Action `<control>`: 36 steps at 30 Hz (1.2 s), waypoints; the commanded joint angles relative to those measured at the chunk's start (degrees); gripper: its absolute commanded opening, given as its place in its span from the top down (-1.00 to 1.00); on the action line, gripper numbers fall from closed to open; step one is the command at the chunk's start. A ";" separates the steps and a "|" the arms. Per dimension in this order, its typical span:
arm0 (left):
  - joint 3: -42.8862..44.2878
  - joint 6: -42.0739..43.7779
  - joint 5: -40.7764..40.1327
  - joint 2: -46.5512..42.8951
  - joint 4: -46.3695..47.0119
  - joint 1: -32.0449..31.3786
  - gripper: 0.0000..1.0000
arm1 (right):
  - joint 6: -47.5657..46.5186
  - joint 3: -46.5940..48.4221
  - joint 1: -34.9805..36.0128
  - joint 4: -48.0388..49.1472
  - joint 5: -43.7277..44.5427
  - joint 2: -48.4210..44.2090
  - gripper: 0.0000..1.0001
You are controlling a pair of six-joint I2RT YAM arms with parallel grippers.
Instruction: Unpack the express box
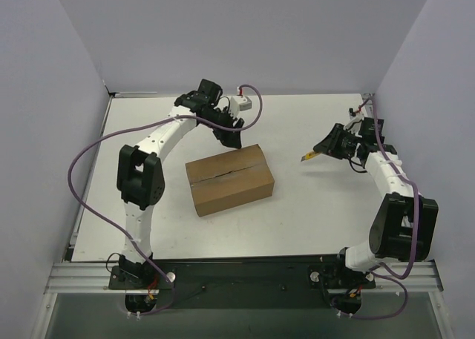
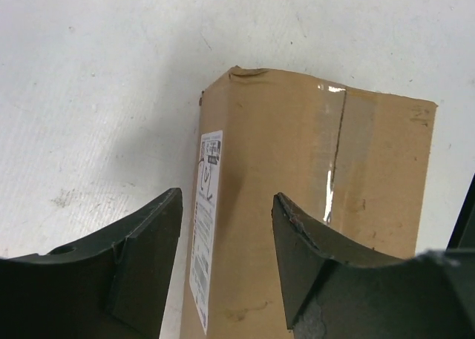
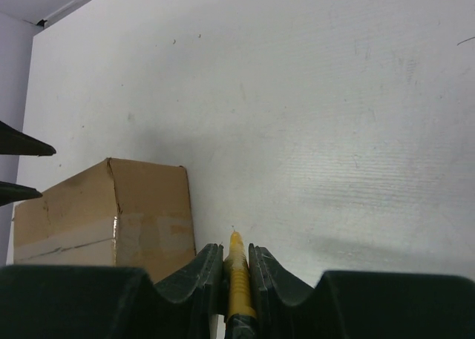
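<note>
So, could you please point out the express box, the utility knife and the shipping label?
express box (image 1: 223, 165), top view, on its top flap.
utility knife (image 3: 239, 280), right wrist view, on its yellow body.
shipping label (image 2: 206, 228), left wrist view, middle of the white sticker.

Open table (image 1: 312, 205) right of the express box (image 1: 229, 179); left pincer (image 1: 225, 135) crowds its far side.

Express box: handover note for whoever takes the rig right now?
Left gripper: open, empty, hovering over the far side of the box.
Right gripper: shut on the yellow knife, held off to the box's right, clear of it.
Box: middle of the table, flaps closed, tape over the centre seam. A dark line runs along it; cannot tell if it is cut through.
Done: knife in hand.
Left: finish the seam cut, open the flaps, empty the box.
</note>
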 commanded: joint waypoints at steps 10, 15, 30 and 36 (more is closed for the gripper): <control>15.21 5.46 24.06 13.41 -7.91 -5.90 -0.04 | -3.29 -4.16 0.87 -4.95 1.88 -8.28 1.00; 21.22 21.12 21.62 16.76 -26.90 -10.56 0.03 | -3.12 -6.28 1.04 -4.95 1.71 -10.04 1.00; -11.38 21.19 8.16 -17.95 -0.43 -13.55 -0.30 | 5.68 -10.76 -2.12 -7.57 -3.40 -21.81 1.00; -27.90 26.77 6.41 -28.58 5.76 -18.81 -0.95 | 1.37 -9.54 -2.39 -18.98 0.30 -27.62 1.00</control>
